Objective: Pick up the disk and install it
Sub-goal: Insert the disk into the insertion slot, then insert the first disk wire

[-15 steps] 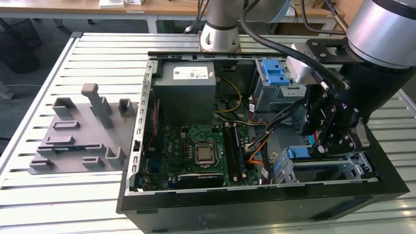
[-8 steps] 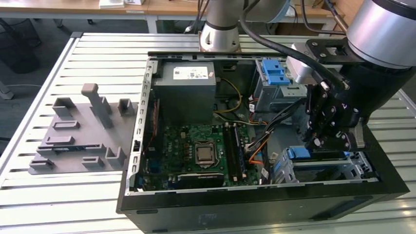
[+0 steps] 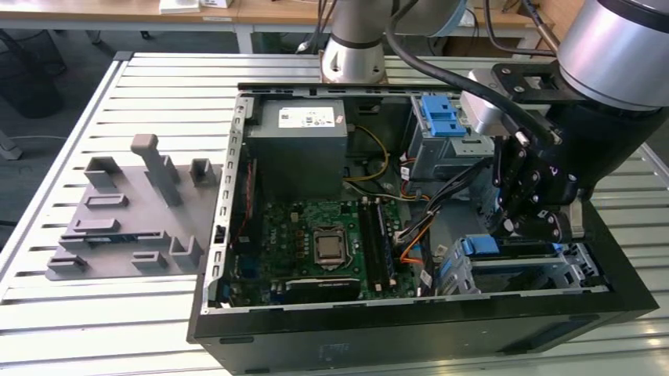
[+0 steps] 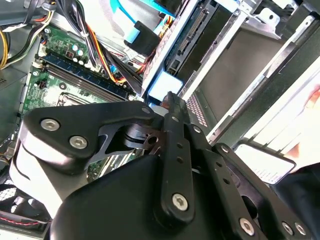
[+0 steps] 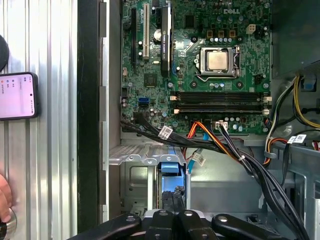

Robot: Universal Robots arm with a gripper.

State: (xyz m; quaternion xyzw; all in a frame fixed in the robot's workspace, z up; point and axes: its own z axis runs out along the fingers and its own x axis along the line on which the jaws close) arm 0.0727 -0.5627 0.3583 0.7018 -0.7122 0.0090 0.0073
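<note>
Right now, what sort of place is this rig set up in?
Probably a robotics lab or test workshop: an open desktop computer case sits on a slatted metal table, a grey moulded parts fixture lies beside it toward the exterior view's left, and wooden desks stand behind.

Small printed white label (image 3: 309,118) on the power supply (image 3: 298,160), white tag (image 5: 165,132) on a black cable (image 5: 142,128), white maker's mark (image 5: 258,9) on the motherboard (image 5: 150,60)

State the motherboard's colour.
Green; the motherboard shows best in the first wrist view.
</note>
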